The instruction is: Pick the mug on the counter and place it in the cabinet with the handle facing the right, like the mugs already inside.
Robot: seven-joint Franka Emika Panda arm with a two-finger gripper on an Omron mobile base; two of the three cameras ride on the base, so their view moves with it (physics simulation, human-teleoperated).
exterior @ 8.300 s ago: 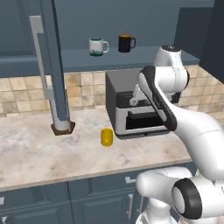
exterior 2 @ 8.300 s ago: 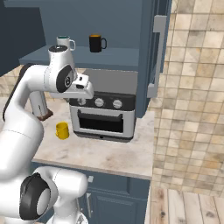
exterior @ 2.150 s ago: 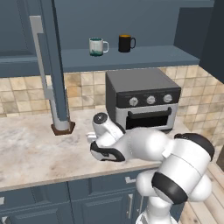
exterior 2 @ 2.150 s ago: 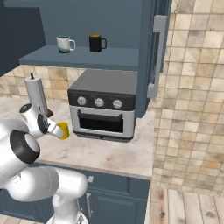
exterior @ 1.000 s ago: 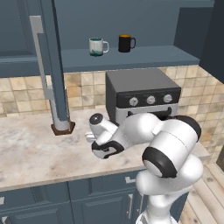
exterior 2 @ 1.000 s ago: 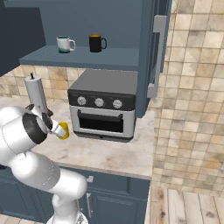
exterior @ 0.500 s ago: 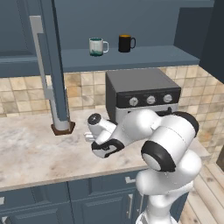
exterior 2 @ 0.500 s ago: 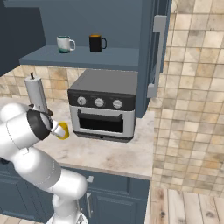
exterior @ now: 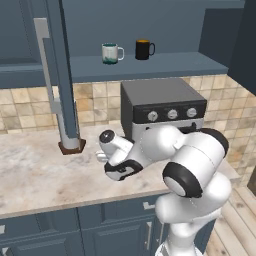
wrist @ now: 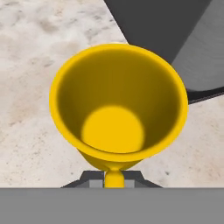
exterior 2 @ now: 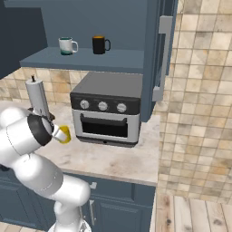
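A toaster oven (exterior: 165, 107) stands on the table (exterior: 35, 175) just right of the arm's bent wrist, and the open cabinet (exterior: 160, 62) above it holds a white mug (exterior: 111, 53) and a black mug (exterior: 144, 49) on its shelf, handles to the right. The cabinet's door (exterior: 57, 75) hangs open to the left, its lower corner in the air above the table. The claw (wrist: 113, 177) is low over the table, and the mug (wrist: 118, 105) sits right before it, its handle (wrist: 114, 177) between the fingertips; I cannot tell whether the fingers press it. The hand view looks straight into the mug's mouth, with the oven's dark side behind. In the right base view the mug (exterior 2: 65, 134) peeks out past the wrist, beside the oven.
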